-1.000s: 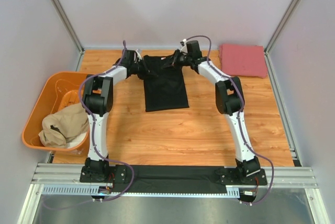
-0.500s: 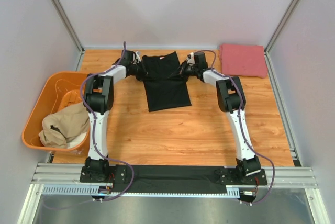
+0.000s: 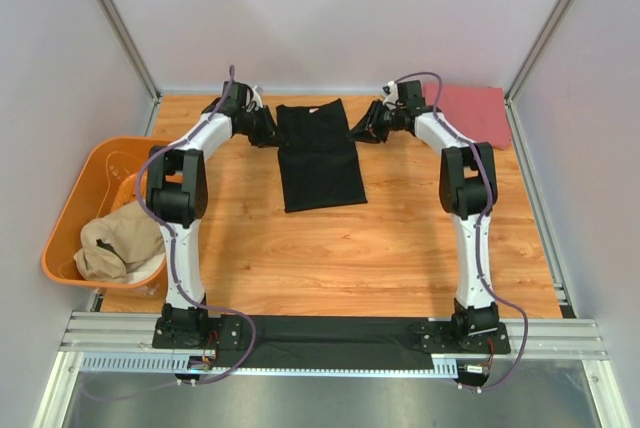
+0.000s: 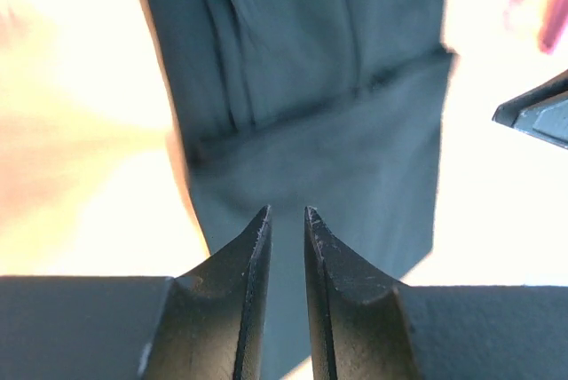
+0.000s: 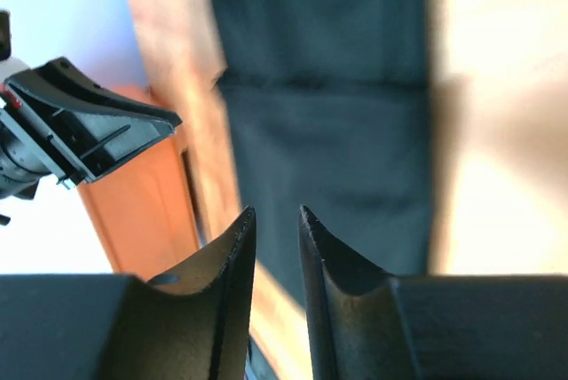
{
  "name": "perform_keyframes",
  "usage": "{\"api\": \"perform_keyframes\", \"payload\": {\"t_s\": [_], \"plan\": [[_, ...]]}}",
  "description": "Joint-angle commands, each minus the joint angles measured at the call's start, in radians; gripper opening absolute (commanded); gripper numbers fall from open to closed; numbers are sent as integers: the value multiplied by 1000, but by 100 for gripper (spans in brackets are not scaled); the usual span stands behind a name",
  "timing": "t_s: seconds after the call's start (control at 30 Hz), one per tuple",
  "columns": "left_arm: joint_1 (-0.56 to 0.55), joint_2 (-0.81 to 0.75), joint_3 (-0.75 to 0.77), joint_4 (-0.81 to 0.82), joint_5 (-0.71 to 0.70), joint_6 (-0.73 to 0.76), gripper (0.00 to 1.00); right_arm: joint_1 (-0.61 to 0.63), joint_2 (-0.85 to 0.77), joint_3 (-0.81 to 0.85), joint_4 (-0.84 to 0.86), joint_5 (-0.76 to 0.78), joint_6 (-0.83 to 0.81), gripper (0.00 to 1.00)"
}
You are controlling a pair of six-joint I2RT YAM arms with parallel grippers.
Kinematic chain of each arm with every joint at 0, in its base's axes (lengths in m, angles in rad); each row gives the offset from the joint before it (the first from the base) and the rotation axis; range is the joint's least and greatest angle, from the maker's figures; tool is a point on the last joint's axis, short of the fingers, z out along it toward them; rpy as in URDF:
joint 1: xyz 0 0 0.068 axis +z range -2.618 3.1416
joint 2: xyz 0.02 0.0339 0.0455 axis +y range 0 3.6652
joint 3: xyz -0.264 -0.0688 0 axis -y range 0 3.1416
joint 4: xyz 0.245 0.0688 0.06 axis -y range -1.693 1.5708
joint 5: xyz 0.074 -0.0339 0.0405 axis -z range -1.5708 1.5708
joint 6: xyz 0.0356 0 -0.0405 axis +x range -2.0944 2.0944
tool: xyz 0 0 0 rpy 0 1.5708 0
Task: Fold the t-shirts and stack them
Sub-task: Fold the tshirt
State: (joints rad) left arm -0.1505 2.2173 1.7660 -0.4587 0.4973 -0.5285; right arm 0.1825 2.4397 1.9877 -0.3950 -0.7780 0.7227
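Far middle of the table point(image 3: 380, 248): black shirt point(image 3: 318, 156) lies flat in a narrow strip, bottom end doubled over, right between my grippers.
Left gripper point(image 4: 286, 213): just off the shirt's left edge, fingers nearly pinched together, nothing in them.
Right gripper point(image 5: 275, 211): same deal at the right edge, thin slit, empty.
Pink shirt point(image 3: 470, 113): folded in the far right corner, well apart.
Tan shirt point(image 3: 120, 240): bunched in the tub point(image 3: 75, 203), below its rim.
Risk 1: if I pinch only the top layer next, I reckon the flap peels back and the fold's lost.
Risk 2: uneven grabs could skew the strip.
Risk 3: dragging it over to the pink one may bunch it up.
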Motion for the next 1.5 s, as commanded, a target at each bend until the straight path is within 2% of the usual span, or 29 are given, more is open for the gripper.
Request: {"api": "perform_keyframes", "payload": {"t_s": [0.0, 0.2, 0.23, 0.33, 0.5, 0.6, 0.83, 1.0, 1.1, 1.17, 1.2, 1.23, 1.3, 1.33, 1.47], "plan": [[-27, -185, -126, 23, 33, -10, 28, 41, -163, -101, -48, -33, -82, 28], [-119, -275, -445, 225, 148, -146, 22, 98, -252, -352, 57, -122, -28, 28], [-127, -278, -470, 245, 152, -156, 22, 103, -258, -393, 133, -133, -5, 28], [-147, -272, -530, 281, 168, -185, 21, 106, -271, -513, 211, -155, 34, 27], [-146, -274, -643, 312, 133, -176, 20, 101, -254, -644, 194, -141, -61, 26], [-147, -274, -671, 247, 107, -136, 20, 95, -261, -731, 180, -130, -97, 25], [-152, -353, -829, 189, 41, -84, 18, 97, -376, -929, 300, -135, -59, 25], [-188, -540, -934, 83, 4, -22, 18, 97, -537, -1127, 288, -113, -58, 25], [-216, -694, -965, -20, -38, 2, 23, 97, -683, -1188, 138, -63, -124, 26], [-219, -819, -970, -107, -57, 21, 27, 97, -811, -1202, 61, -21, -170, 29], [-218, -862, -967, -138, -81, 25, 30, 98, -847, -1204, 18, 46, -219, 32], [-218, -939, -958, -190, -97, 25, 33, 98, -887, -1205, -46, 86, -236, 41], [-218, -999, -956, -225, -149, 9, 39, 98, -965, -1224, -64, 186, -268, 48], [-219, -1024, -962, -250, -172, -13, 41, 98, -973, -1222, -65, 207, -270, 52], [-218, -978, -997, -206, -168, -135, 42, 98, -926, -1207, -32, 217, -221, 53]]}}
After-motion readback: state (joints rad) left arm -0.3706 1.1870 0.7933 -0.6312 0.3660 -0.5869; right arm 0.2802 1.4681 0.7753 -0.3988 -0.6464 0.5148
